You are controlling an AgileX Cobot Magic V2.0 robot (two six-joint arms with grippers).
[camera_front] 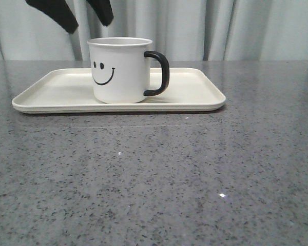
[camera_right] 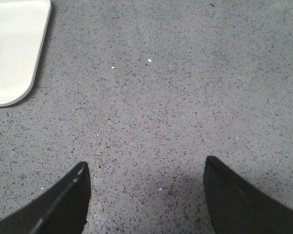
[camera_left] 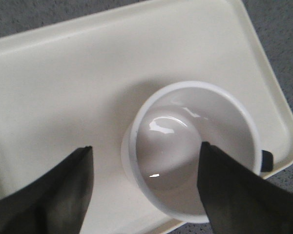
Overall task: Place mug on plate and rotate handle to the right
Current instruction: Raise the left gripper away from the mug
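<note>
Front view crops the spread, empty left tool (camera_front: 90, 23) above the mug (camera_front: 119, 70).

A grey speckled stone-look table (camera_front: 159, 174) carries the scene. Directly on it lies only the cream rectangular plate (camera_front: 195, 95), set toward the far edge and left of centre, long side parallel to that edge. Its rounded corner (camera_right: 19, 92) rests flat on the surface.

The surface (camera_front: 154, 174) is grey speckled stone with small bright glints. Behind it hangs a pale grey pleated curtain (camera_front: 246, 28).
</note>
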